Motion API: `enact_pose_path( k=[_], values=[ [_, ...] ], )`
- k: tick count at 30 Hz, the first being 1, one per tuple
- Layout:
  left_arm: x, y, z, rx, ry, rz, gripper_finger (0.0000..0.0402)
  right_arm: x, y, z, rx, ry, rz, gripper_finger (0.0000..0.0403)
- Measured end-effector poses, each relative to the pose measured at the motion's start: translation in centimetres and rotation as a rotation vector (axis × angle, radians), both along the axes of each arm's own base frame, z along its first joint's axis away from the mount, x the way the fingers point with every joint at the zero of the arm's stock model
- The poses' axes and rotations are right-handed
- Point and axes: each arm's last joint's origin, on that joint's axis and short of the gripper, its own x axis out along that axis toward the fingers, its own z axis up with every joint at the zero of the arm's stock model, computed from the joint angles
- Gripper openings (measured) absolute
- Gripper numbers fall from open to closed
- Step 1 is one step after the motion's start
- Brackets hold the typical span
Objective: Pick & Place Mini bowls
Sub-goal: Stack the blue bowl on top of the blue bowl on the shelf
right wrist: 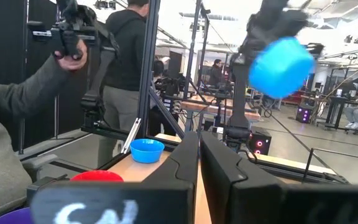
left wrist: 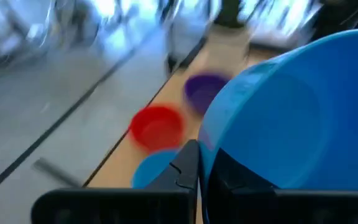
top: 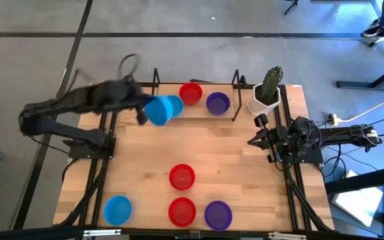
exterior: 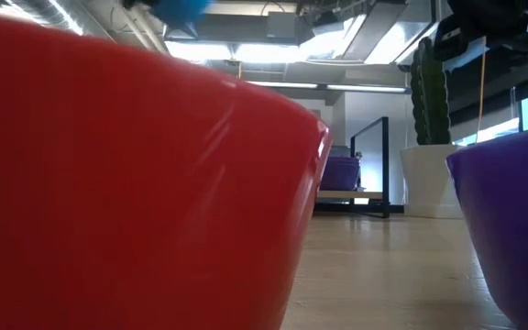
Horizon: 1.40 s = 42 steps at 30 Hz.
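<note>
My left gripper (top: pixel 144 113) is raised over the table's far left part and is shut on a blue mini bowl (top: pixel 157 111), which also shows high up in the right wrist view (right wrist: pixel 281 65). Another blue bowl (top: pixel 175 105) rests on its base on the raised shelf just beyond it, in a far row with a red bowl (top: pixel 191 93) and a purple bowl (top: pixel 218 103). My right gripper (right wrist: pixel 199 155) waits shut at the table's right edge, holding nothing. My left gripper pinches the blue bowl's rim (left wrist: pixel 205 152) between its two fingers, one finger on each side of the wall. The bowl is lifted clear of the table and tipped onto its side (left wrist: pixel 291 112).
Near the front edge rest a blue bowl (top: pixel 118 209), two red bowls (top: pixel 182 177) (top: pixel 182 211) and a purple bowl (top: pixel 217 215). A white pot with a cactus (top: pixel 267 93) stands at the far right corner. People stand beyond the table (right wrist: pixel 129 56).
</note>
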Motion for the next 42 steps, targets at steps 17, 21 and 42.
enact_pose_path(
  k=[17, 21, 42],
  values=[
    [10.0, 16.4, -10.0, -0.383, 0.603, 0.140, 0.0003, 0.0, 0.0, -0.2, -0.011, 0.019, -0.002, 0.0020],
    [10.1, 17.5, -11.8, -0.460, 0.647, 0.125, 0.0003, 0.0, 0.0, -0.2, -0.021, 0.016, -0.004, 0.0019],
    [11.4, 18.5, -15.2, -0.493, 0.729, 0.127, 0.0014, 0.1, 0.0, -0.3, -0.025, 0.021, -0.005, 0.0020]
  ],
)
